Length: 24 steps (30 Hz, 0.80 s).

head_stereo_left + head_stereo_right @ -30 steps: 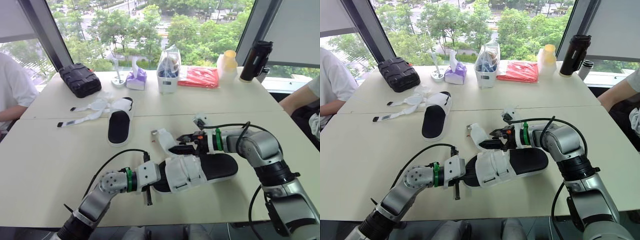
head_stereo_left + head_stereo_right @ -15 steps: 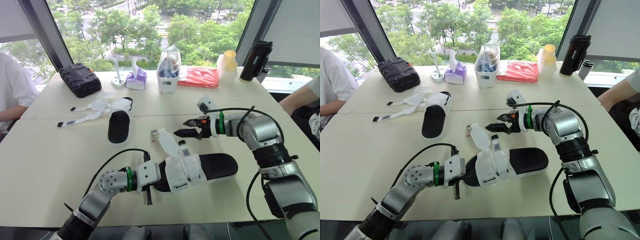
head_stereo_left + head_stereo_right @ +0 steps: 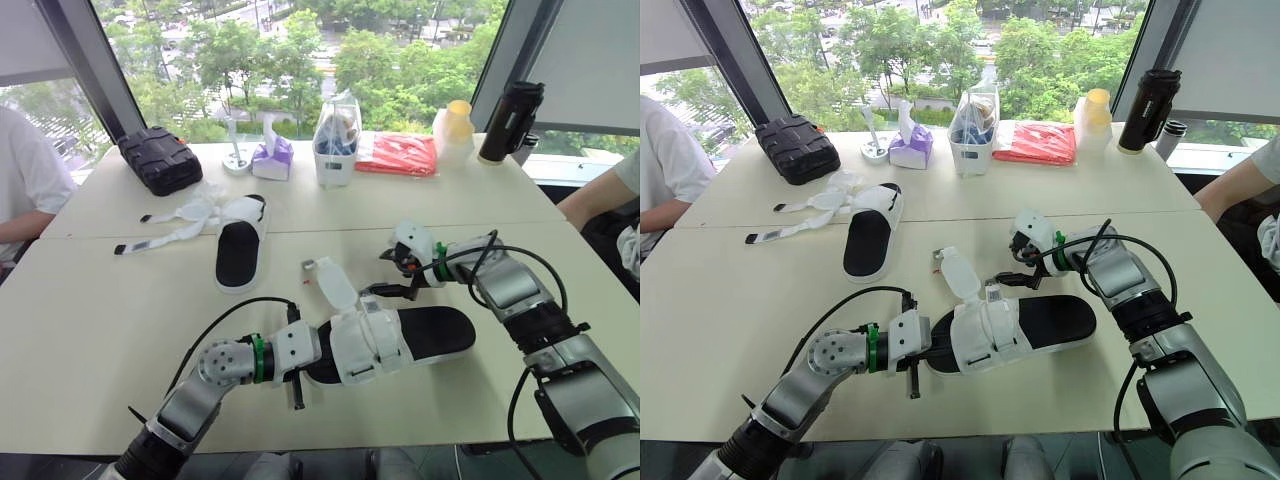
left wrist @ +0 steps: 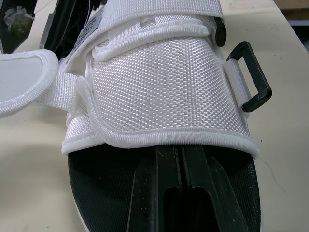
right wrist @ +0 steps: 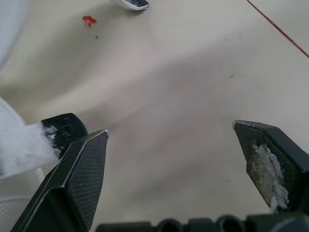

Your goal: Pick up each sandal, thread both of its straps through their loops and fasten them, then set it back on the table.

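Right claw (image 5: 170,128): fingers wide apart, nothing between them. It hangs just above the table (image 3: 100,320), beside the heel side of the near sandal's (image 3: 432,333) white upper. In the right wrist view a bit of white strap material sits against the outer side of one finger (image 5: 79,169); I cannot tell whether it touches.

Left claw (image 4: 179,154): fingers drawn together, pushed into the toe opening of the near sandal, lying on the black insole under the white upper (image 4: 164,92). Nothing shows between the fingers.

Near sandal: flat on the table in front of me, toe toward my left arm, heel toward my right.
- One strap lies folded across the upper.
- The other strap (image 3: 335,285) stands free, tilted up and away from the upper.
- A black rectangular loop (image 4: 251,77) hangs open at the side of the upper, with no strap through it.

Second sandal (image 3: 238,250): farther back on the left, sole down, well apart from both claws. Its two straps (image 3: 170,225) trail loose across the table to the left.

Along the far edge by the window: a black case (image 3: 160,158), a purple tissue box (image 3: 272,158), a red packet (image 3: 398,155), a black flask (image 3: 510,120).
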Each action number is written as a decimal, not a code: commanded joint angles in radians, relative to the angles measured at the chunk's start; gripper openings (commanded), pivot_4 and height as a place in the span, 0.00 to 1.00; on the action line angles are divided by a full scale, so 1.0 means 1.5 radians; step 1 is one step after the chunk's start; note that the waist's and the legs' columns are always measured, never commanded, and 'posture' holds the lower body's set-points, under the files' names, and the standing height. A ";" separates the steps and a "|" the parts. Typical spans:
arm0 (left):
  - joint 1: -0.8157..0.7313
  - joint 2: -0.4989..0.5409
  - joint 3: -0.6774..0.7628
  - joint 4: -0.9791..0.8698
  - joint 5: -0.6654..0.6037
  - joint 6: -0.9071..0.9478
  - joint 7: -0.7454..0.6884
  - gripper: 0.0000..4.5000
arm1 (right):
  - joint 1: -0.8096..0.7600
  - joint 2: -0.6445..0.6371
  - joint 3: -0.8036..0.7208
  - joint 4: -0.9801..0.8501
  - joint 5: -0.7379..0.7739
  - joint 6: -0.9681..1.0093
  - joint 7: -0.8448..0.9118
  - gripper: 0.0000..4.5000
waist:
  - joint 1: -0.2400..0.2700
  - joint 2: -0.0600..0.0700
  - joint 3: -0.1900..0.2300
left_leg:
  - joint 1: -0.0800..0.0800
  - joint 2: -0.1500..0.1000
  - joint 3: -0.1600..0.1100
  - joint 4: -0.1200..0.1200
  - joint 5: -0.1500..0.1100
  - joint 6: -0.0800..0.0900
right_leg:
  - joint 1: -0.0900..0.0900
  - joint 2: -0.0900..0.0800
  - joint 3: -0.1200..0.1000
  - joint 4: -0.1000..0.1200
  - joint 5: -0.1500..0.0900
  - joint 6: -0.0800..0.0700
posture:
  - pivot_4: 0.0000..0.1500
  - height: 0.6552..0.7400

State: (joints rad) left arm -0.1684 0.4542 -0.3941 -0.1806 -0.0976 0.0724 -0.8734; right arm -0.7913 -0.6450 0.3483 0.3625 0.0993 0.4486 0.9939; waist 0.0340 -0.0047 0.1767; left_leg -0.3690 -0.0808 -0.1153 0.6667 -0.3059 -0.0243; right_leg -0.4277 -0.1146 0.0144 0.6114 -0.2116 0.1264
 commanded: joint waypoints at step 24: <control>0.007 0.004 -0.010 0.027 0.026 0.017 0.008 0.00 | -0.063 0.056 -0.055 -0.072 0.233 0.390 0.155 0.99 | 0.001 0.001 0.000 | 0.000 0.000 -0.001 0.000 0.000 0.000 | 0.000 0.000 0.000 0.000 0.000 0.000 | 1.00 1.00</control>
State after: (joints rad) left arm -0.1693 0.4540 -0.3947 -0.1792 -0.0976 0.0723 -0.8723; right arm -0.8709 -0.5791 0.2528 0.2437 0.4496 1.0585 1.2086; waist 0.0349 -0.0035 0.1771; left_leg -0.3690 -0.0807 -0.1163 0.6665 -0.3059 -0.0242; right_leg -0.4279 -0.1149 0.0144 0.6111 -0.2115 0.1262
